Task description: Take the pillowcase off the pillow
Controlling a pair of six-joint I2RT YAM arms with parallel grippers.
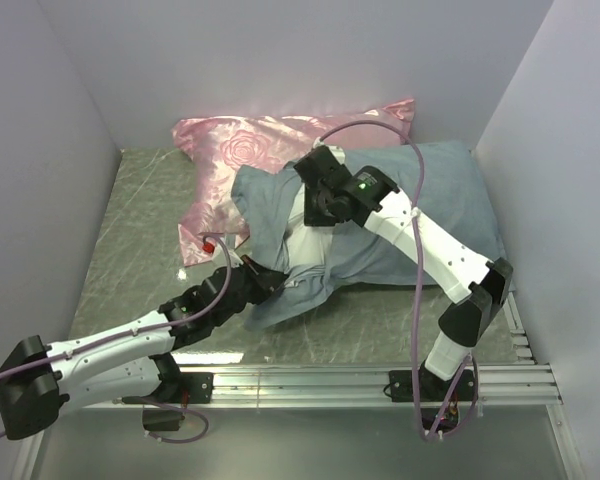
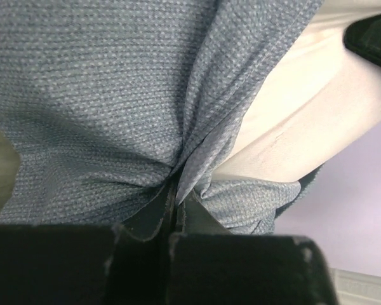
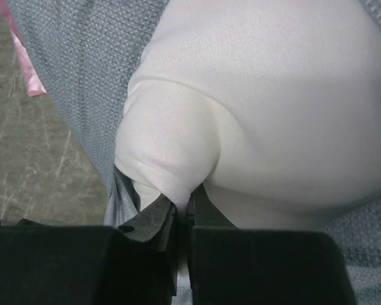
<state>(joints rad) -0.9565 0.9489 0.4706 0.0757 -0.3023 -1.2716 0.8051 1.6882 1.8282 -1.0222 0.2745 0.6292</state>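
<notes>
Left claw (image 2: 171, 204) clamped shut on a bunched fold of the slate blue-grey woven pillowcase (image 1: 435, 200), which lies mid-counter (image 1: 140, 230), overlapping a shiny pink rose-patterned satin pillow (image 1: 245, 140). Plump white pillow (image 3: 273, 95) bulges from its open end; right claw (image 3: 183, 206) pinched closed on that pillow's corner.

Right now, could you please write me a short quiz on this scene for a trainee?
1. True or false: the left end effector is shut on the pillowcase.
2. What does the right end effector pinch? A the pillowcase; B the pillow; C nothing.
3. Is the pillow fully out of the pillowcase?
Key: 1 true; 2 B; 3 no, only part of it shows.
</notes>
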